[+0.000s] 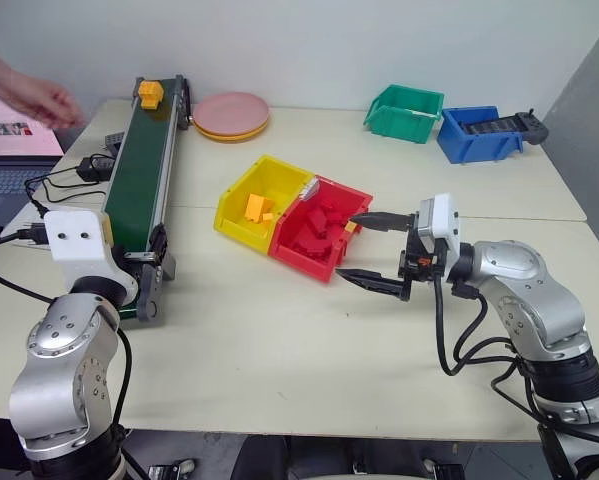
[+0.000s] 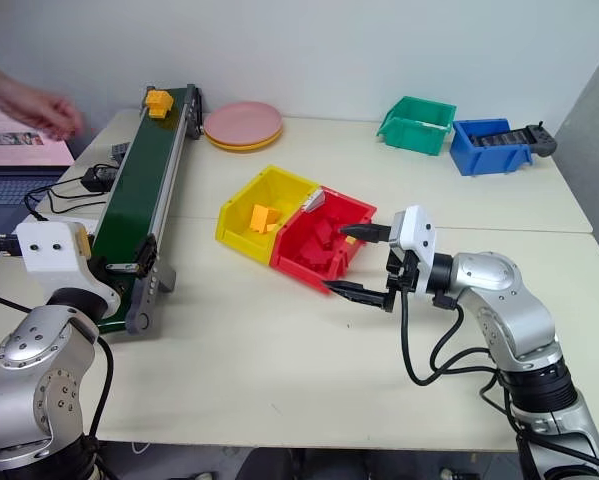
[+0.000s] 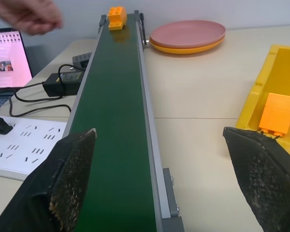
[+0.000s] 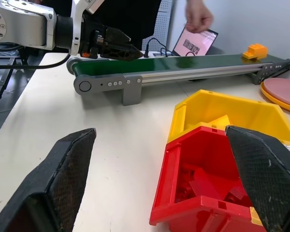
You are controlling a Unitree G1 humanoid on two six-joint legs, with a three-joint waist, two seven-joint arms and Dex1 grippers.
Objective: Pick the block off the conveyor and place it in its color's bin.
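The left tool (image 3: 157,183) stands wide open at the near end of the conveyor (image 1: 139,185), its two black fingers (image 3: 69,179) spread to either side of the green belt, holding nothing and touching nothing that can be seen. The right tool (image 1: 374,252) is also spread wide and empty, pointing left just beside the open front of the red bin (image 1: 319,232), one finger above the other, apart from the bin's wall.

The block (image 1: 150,94) sits at the far end of the belt, well apart from both tools, studs up. A person's hand (image 1: 41,100) hovers to the left of that far end, above a laptop (image 1: 14,140).

The yellow bin (image 1: 259,205) is joined to the red one on its left side and lies between the conveyor and the right tool; it already holds a few orange-yellow bricks, while the red bin holds red ones. Far across the counter (image 1: 309,350) lie stacked plates (image 1: 231,116), pink over yellow, near the conveyor's far end, and farther right a green bin (image 1: 405,112) beside a blue bin (image 1: 479,132). Black cables and a power brick (image 1: 92,168) lie left of the conveyor.
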